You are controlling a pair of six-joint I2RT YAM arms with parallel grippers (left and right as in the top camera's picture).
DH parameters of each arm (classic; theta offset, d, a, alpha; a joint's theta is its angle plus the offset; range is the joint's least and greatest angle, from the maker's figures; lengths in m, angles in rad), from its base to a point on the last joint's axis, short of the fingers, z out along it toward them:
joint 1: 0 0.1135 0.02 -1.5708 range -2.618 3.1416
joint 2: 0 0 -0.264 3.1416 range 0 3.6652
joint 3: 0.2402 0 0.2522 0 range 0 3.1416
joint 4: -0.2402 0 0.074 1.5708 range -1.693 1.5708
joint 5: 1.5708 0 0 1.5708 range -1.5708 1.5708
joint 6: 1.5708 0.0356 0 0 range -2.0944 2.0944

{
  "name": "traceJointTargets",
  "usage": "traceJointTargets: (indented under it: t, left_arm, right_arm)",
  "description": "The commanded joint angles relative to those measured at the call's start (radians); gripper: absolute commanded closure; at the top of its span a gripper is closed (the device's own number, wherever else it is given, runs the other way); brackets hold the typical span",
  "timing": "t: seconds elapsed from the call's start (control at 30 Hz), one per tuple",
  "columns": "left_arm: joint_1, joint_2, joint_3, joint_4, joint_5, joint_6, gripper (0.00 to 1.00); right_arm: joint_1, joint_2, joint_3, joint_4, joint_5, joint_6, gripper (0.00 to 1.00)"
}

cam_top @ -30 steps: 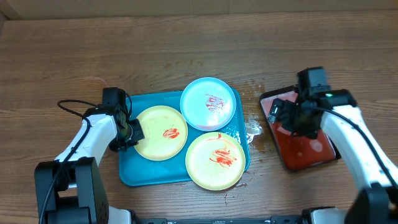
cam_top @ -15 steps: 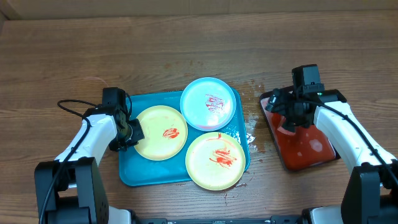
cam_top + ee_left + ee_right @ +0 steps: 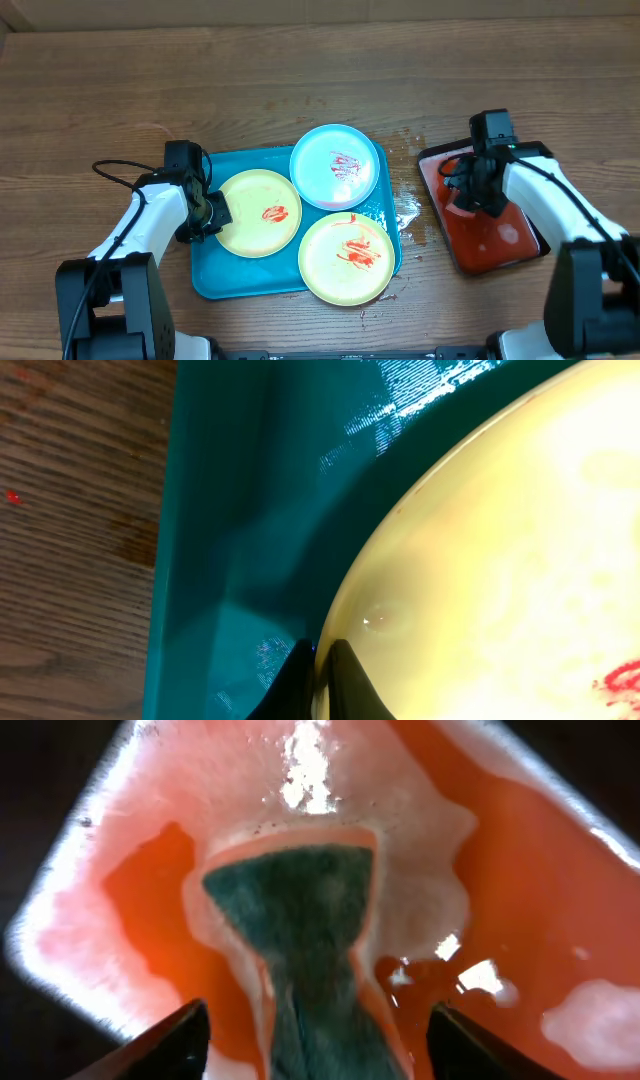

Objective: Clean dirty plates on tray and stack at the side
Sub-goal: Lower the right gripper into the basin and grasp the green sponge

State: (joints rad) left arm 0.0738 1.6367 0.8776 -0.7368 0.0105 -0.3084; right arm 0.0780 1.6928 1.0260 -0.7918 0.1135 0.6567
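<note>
Left gripper (image 3: 320, 658) seemingly pinches the tray's (image 3: 210, 280) leftmost plate (image 3: 250, 228); right gripper (image 3: 315, 1042) hangs spread above a sponge (image 3: 298, 905) beside the tray.

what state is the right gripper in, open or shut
Open. The right gripper has its fingers wide apart in the right wrist view, with a dark green sponge lying between them in red liquid.

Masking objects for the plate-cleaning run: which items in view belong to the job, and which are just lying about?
Job: large turquoise rectangular plastic tray; left pale yellow round plastic plate; front pale yellow round plastic plate; light blue round plastic plate; dark green sponge, probably the wiper.
Lying about: small black tray of red liquid; wet splashes on the wooden table.
</note>
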Motion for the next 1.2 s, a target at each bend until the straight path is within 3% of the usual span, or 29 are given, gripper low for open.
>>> traceJointTargets:
  t: [0.0, 0.1, 0.27, 0.37, 0.6, 1.17]
  left_arm:
    - [0.004, 0.013, -0.007, 0.008, -0.036, -0.006, 0.96]
    - [0.004, 0.013, -0.007, 0.008, -0.036, -0.006, 0.96]
    - [0.004, 0.013, -0.007, 0.008, -0.036, -0.006, 0.96]
    - [0.004, 0.013, -0.007, 0.009, -0.036, -0.006, 0.96]
    - [0.004, 0.013, -0.007, 0.011, -0.036, -0.006, 0.96]
    - [0.004, 0.013, -0.007, 0.006, -0.036, -0.006, 0.96]
  right_arm:
    - [-0.006, 0.063, 0.005, 0.034, 0.017, 0.017, 0.34]
    - [-0.006, 0.091, 0.005, 0.066, 0.018, 0.017, 0.44]
    - [-0.007, 0.090, 0.010, 0.078, 0.023, 0.016, 0.43]
    - [-0.007, 0.090, 0.012, 0.076, 0.025, -0.010, 0.31]
    - [-0.006, 0.089, 0.097, -0.023, 0.063, -0.036, 0.31]
    - [-0.006, 0.088, 0.112, -0.072, 0.013, 0.002, 0.47]
